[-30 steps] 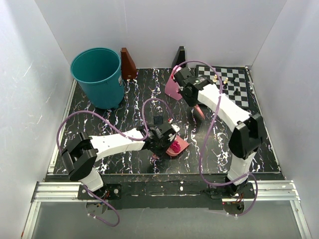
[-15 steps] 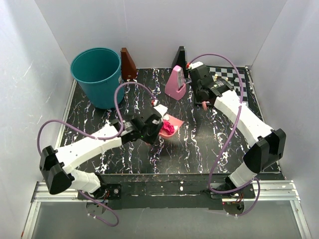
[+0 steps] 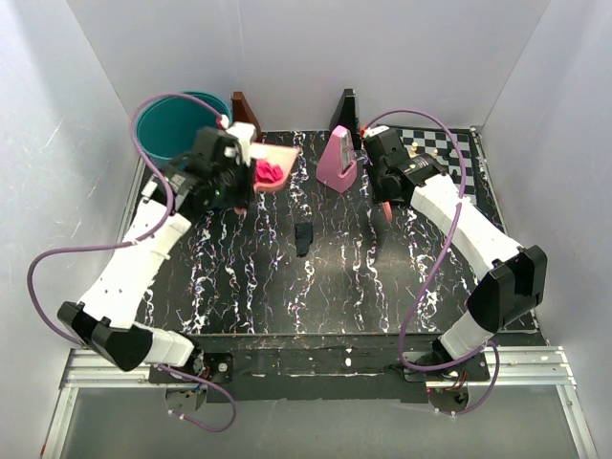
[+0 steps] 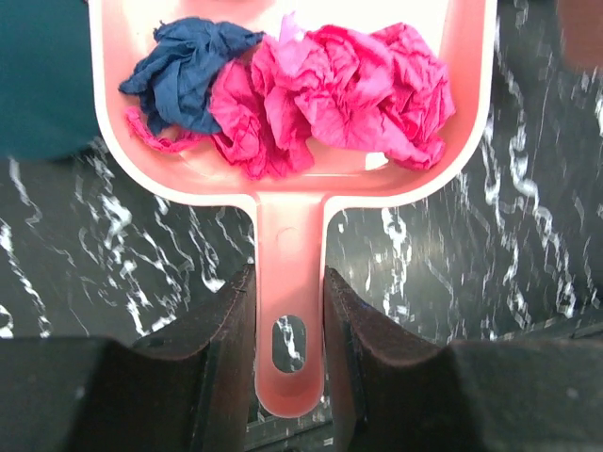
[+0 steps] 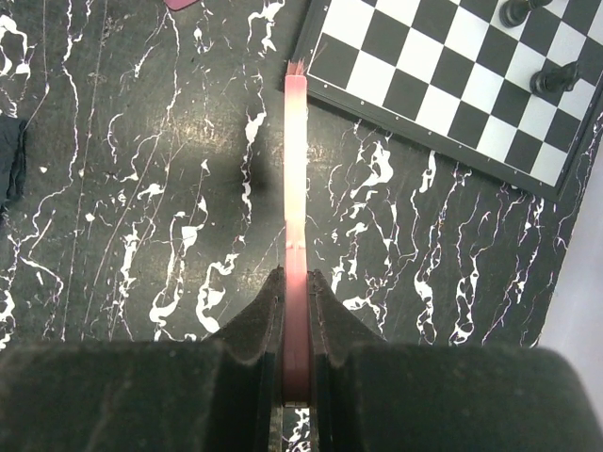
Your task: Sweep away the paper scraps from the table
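My left gripper [image 4: 288, 311] is shut on the handle of a pink dustpan [image 4: 283, 188], which holds magenta paper scraps [image 4: 339, 89] and a dark blue one [image 4: 184, 71]. From above, the dustpan [image 3: 273, 156] hangs over the table [image 3: 239, 277] at the back left, right beside a teal bin [image 3: 167, 124]. My right gripper [image 5: 296, 282] is shut on a thin pink flat tool [image 5: 296, 169], seen edge-on, well above the table near the chessboard. In the top view that pink tool [image 3: 385, 207] shows below my right gripper [image 3: 384, 191]. One dark scrap [image 3: 303, 238] lies mid-table.
A pink metronome-shaped block [image 3: 337, 158] stands at the back centre, with a brown one [image 3: 246, 120] and a black one [image 3: 346, 105] by the rear wall. A chessboard [image 5: 443, 85] with small pieces [image 5: 556, 75] fills the back right corner. White walls enclose three sides.
My left arm has swung the loaded dustpan from the front centre up to the back left beside the bin. The right arm shifted only a little, then held still.
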`<state>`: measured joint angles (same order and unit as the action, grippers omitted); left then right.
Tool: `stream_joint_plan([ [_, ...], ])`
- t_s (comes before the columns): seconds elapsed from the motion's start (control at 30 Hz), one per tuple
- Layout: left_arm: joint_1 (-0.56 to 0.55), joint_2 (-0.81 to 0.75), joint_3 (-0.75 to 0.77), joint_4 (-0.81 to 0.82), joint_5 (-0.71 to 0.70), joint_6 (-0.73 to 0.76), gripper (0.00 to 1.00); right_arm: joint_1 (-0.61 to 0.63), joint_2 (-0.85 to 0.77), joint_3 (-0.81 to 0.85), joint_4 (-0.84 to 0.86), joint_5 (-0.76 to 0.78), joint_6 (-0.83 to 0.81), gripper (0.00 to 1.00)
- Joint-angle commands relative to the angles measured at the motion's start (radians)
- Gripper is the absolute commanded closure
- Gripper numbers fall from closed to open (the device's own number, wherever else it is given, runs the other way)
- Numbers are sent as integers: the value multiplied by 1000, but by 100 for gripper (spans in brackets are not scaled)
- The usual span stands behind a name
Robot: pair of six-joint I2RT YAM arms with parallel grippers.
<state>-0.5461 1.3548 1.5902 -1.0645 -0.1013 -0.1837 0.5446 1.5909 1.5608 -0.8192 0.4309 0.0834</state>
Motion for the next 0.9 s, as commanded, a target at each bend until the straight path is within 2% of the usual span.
stream_joint_plan([
  [0.0, 125, 76, 212, -71, 101, 43, 100, 2, -40, 2, 25, -7, 10, 99],
  [0.1, 233, 148, 342, -95, 181, 44, 100, 2, -42, 1, 20, -24, 10, 99],
  [0.2, 357, 191, 412, -46, 335, -23, 100, 2, -51, -19, 38, -29, 9, 99],
  [0.3, 466, 219, 403, 70, 523, -140, 100, 2, -48, -18, 45, -34, 6, 99],
  [0.4, 587, 237, 332, 228, 736, -305, 100, 3, -46, -13, 37, -35, 6, 99],
  [0.53, 704, 181, 83, 641, 971, -674, 100, 2, -51, -13, 32, -38, 16, 99],
  [0.6, 753, 141, -98, 968, 1037, -922, 100, 2, -51, -11, 28, -34, 21, 99],
  [0.73, 822, 133, -385, 1673, 1051, -1462, 100, 2, -54, -11, 23, -44, 24, 99],
  [0.77, 828, 151, -425, 1812, 1046, -1570, 100, 3, -52, -10, 23, -47, 24, 99],
  [0.87, 831, 237, -444, 2093, 1052, -1793, 100, 2, -48, 2, 14, -66, 27, 99],
])
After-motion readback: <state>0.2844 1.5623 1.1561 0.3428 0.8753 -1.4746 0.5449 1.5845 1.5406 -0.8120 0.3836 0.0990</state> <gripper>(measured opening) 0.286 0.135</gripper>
